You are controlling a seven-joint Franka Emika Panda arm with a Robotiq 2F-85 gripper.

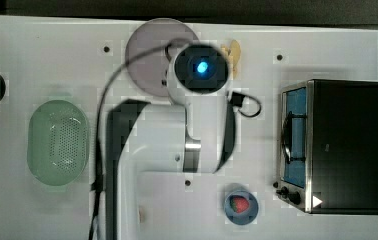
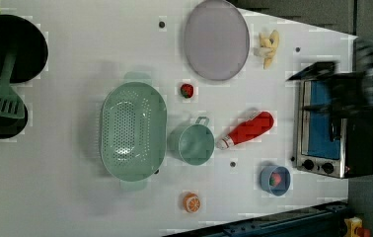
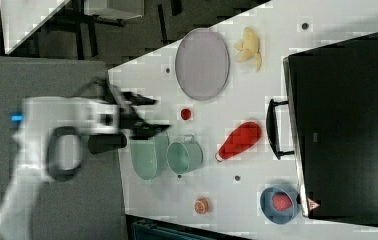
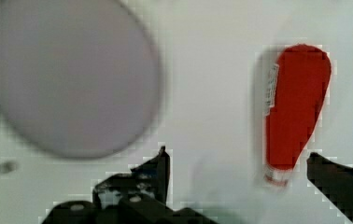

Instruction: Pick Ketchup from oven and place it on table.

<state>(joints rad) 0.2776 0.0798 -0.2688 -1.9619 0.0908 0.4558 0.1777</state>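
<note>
We're working over the table (image 2: 76,207), w/ the oven (image 2: 335,133) as our landmark. The oven's glass door is showing closed, handle facing the ketchup side.

The ketchup (image 2: 247,129) isn't in the oven: it's lying flat on the tabletop, just in front of the oven door, apart from it, cap end pointing away from the oven toward the green cup (image 2: 193,143). In the right view the same bottle (image 3: 239,140) is lying between the oven handle and the cup, touching neither.

The lilac plate (image 2: 216,39) is sitting further along the table from the oven's front, well apart from the bottle. The blue bowl w/ a strawberry (image 2: 275,179) is sitting near the oven's knob corner.

The gripper (image 4: 237,175) is hanging above the table w/ its jaws spread wide and nothing between them; in the wrist view the bottle's cap end is lying betw. the two fingertips but lower down, not touched.

Handling, as we're judging it: light plastic, prob. squeezable, so a firm pinch would dent it; smooth and rounded, so likely to roll or slip. Best hold would be across the mid body, near the label, jaws square to the long axis, not at the tapering cap end. As the bottle is lying now, the placing looks done.
</note>
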